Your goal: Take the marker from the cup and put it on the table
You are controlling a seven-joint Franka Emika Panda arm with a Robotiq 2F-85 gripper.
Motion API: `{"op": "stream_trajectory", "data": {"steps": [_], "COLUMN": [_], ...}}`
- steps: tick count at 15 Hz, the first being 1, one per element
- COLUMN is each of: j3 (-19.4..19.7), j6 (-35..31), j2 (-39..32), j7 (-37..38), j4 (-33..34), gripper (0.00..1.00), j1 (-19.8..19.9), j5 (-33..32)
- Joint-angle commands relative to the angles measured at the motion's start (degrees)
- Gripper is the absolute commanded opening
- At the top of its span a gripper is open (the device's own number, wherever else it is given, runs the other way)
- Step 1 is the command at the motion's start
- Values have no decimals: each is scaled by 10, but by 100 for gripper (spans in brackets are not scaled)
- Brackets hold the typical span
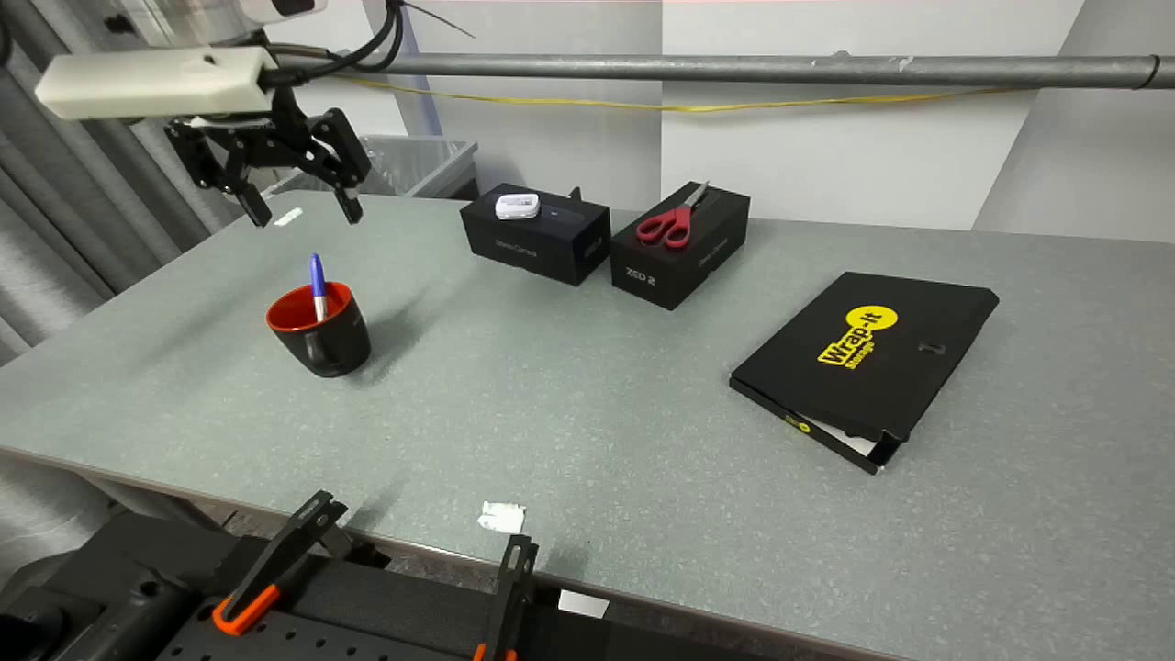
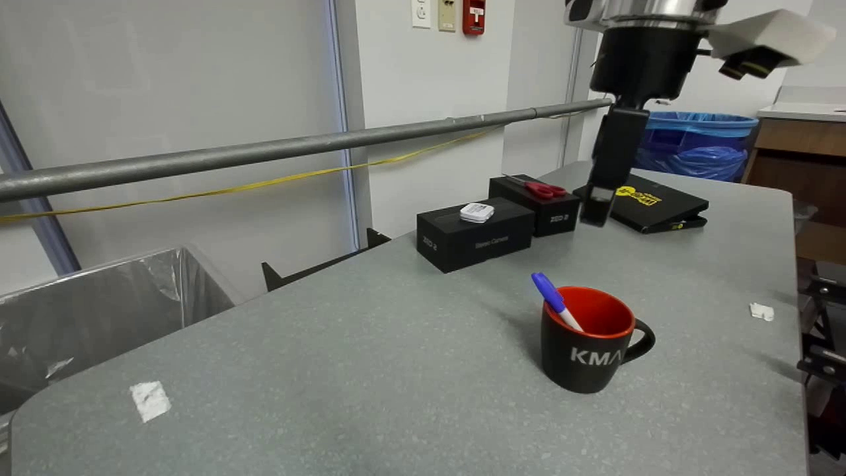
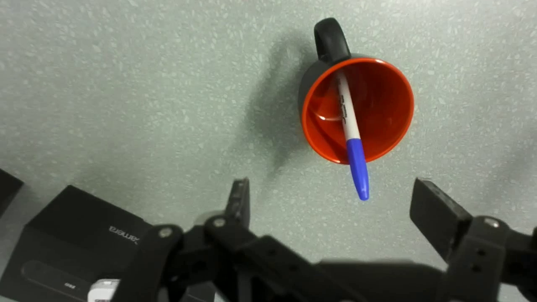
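The gripper (image 1: 307,216) stands raised over the table (image 1: 587,413), jaws spread apart. Below the jaws, apart from them, is the cup (image 2: 581,371), upright, black outside and red inside. In an exterior view I read "KM" on its wall in pale capitals, then a third letter partly turned from sight. The cup contains the marker (image 1: 318,289): tilted, white barrel inside, blue end projecting past the rim towards the jaws. On the barrel, in the wrist view, runs dark script that I cannot make out.

Beyond the jaws, a grey bin (image 1: 448,171) is lined with clear plastic. Right of the jaws, a black carton (image 1: 523,240) is marked "Stereo Camera" on its long side and "ZED 2" on an end; on it lies a white case (image 1: 517,206), its small print illegible from here. Just beside, farther right, a matching carton (image 1: 679,264) is marked "ZED 2" on its end and carries red-handled scissors (image 1: 682,220). Farthest right of the jaws, a flat black box (image 1: 904,372) is labelled "Wrap-It Storage" in yellow; white material (image 1: 849,441) shows inside its gaping near corner.
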State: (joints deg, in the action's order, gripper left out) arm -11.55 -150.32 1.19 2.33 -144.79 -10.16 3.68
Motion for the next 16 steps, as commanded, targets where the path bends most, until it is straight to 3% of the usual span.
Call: {"op": "stream_trajectory", "data": {"steps": [1, 6, 12, 13, 14, 16], "j3": [-4, 2, -9, -11, -14, -17], "j6": [-56, -89, -90, -93, -96, -102], "j2": [-72, -134, -158, -157, -155, -148], "j7": [15, 22, 3, -1, -3, -5], "j4": [34, 58, 66, 65, 63, 58], "gripper": [100, 100, 100, 97, 73, 71], "j1": [-10, -22, -36, -37, -37, -36], "j5": [-32, -71, -60, -57, -56, -55]}}
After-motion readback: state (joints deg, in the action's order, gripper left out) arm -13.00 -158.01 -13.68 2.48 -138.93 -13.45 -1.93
